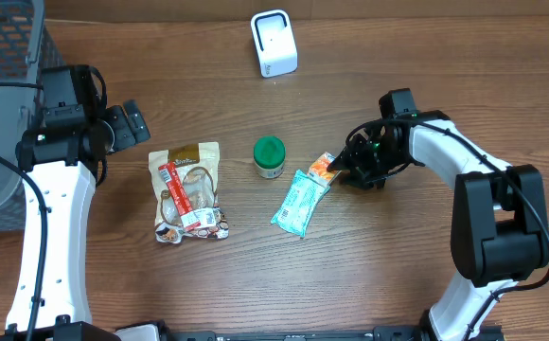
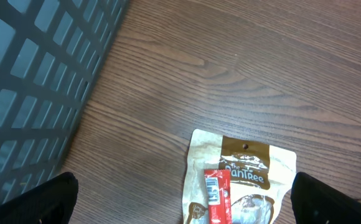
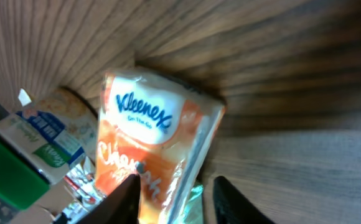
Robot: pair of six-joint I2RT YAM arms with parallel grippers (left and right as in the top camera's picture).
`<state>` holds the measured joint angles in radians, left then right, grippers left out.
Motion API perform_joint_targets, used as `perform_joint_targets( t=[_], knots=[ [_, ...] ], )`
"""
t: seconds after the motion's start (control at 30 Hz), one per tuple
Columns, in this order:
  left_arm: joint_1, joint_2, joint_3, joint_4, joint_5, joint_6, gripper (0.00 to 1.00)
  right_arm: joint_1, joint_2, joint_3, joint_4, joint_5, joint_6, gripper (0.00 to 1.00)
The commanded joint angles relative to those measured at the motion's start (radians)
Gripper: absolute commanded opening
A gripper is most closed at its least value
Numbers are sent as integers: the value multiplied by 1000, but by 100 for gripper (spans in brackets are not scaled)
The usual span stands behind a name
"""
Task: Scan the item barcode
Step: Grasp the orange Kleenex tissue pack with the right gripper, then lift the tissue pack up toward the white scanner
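An orange Kleenex tissue pack (image 1: 323, 167) (image 3: 149, 124) lies on the wooden table, its lower end resting on a teal packet (image 1: 299, 201). My right gripper (image 1: 345, 170) (image 3: 174, 196) is low at the pack's right end. Its jaws stand partly closed astride the pack's edge: the left finger overlaps the orange wrapper and a thin gap shows at the right finger. No barcode shows on the pack. A white scanner (image 1: 274, 43) stands at the back centre. My left gripper (image 1: 132, 123) (image 2: 183, 202) hangs wide open above the top of a tan snack bag (image 2: 243, 168).
A green-lidded jar (image 1: 269, 156) stands just left of the tissue pack. The tan snack bag (image 1: 189, 189) carries a red stick pack (image 2: 216, 193) with a barcode facing up. A grey mesh basket (image 1: 0, 57) (image 2: 37, 74) fills the far left.
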<state>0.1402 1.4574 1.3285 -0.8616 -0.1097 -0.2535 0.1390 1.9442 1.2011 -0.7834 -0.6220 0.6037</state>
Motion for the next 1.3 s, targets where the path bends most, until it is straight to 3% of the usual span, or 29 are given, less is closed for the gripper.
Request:
perform_joint_targets(
  t=[0.0, 0.17, 0.4, 0.53, 0.63, 0.73, 0.87, 1.27],
  knots=[
    [3, -5, 17, 2, -5, 18, 100, 4, -4, -26, 23, -8, 26, 30],
    [3, -5, 17, 2, -5, 18, 100, 4, -4, -29, 27, -8, 25, 4],
    [3, -5, 17, 2, -5, 18, 100, 0, -4, -29, -1, -52, -60, 4],
    [3, -5, 17, 2, -5, 18, 100, -61, -5, -27, 2, -488, -274, 4],
    [3, -5, 17, 2, -5, 18, 100, -102, -8, -27, -26, -714, -406, 4],
    [3, -5, 17, 2, -5, 18, 100, -130, -23, -27, -137, -895, -629, 4],
    [3, -5, 17, 2, -5, 18, 100, -137, -68, -27, -342, -948, -928, 4],
    [3, -5, 17, 2, -5, 18, 100, -137, -347, -27, -655, -948, -1263, 4]
  ],
)
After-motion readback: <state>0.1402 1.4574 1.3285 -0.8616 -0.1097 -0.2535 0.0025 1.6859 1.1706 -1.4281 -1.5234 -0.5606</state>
